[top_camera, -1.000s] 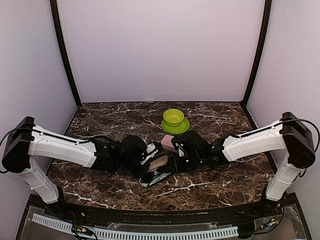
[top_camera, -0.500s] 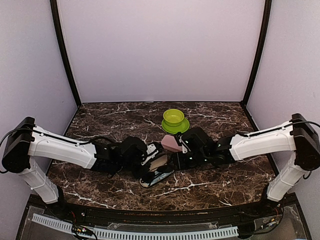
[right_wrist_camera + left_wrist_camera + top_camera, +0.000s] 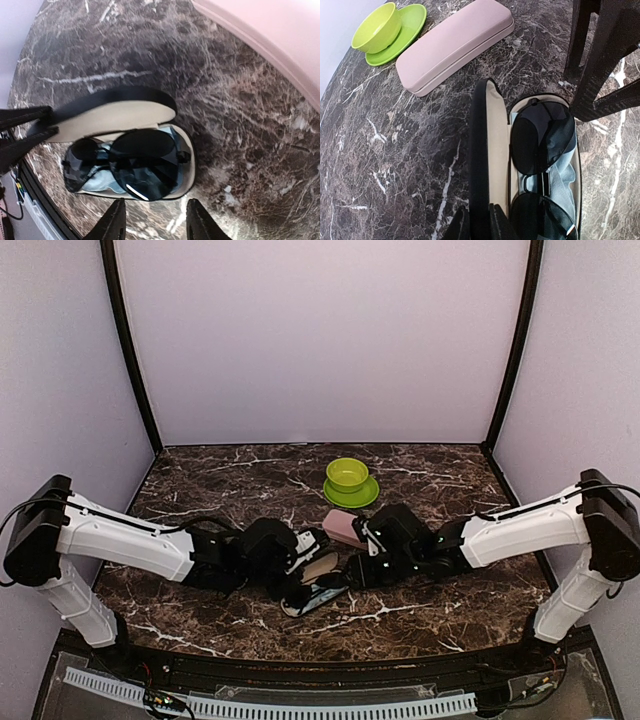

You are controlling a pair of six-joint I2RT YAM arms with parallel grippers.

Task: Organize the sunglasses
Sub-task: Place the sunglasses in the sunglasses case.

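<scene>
- Nearest: left pincer (image 3: 477,226) pinching the raised lid of the black case (image 3: 479,165), apparently to hold that lid propped open and stop the case sliding on the tabletop (image 3: 395,140).
- Inside the open case: black-framed sunglasses (image 3: 542,135) lying folded, lenses up, on a pale blue cloth (image 3: 565,175). Seated within the tray, so this pair looks stowed with only the closing left.
- Just above and beside the tray: right pincer (image 3: 156,222) spread, nothing between its fingers, clear of the sunglasses. Probably poised to nudge the frame flat or to press the lid down.
- Worth checking before closing that no temple arm sticks up past the rim.
- Further back, near but apart from the black case: pink case (image 3: 455,45), shut and lying flat, likely meant for the other pair.
- No red-framed pair in any view. Possibly inside the pink case, but cannot tell.
- Farthest: green bowl (image 3: 376,27) standing on its green saucer (image 3: 407,25), not involved.
</scene>
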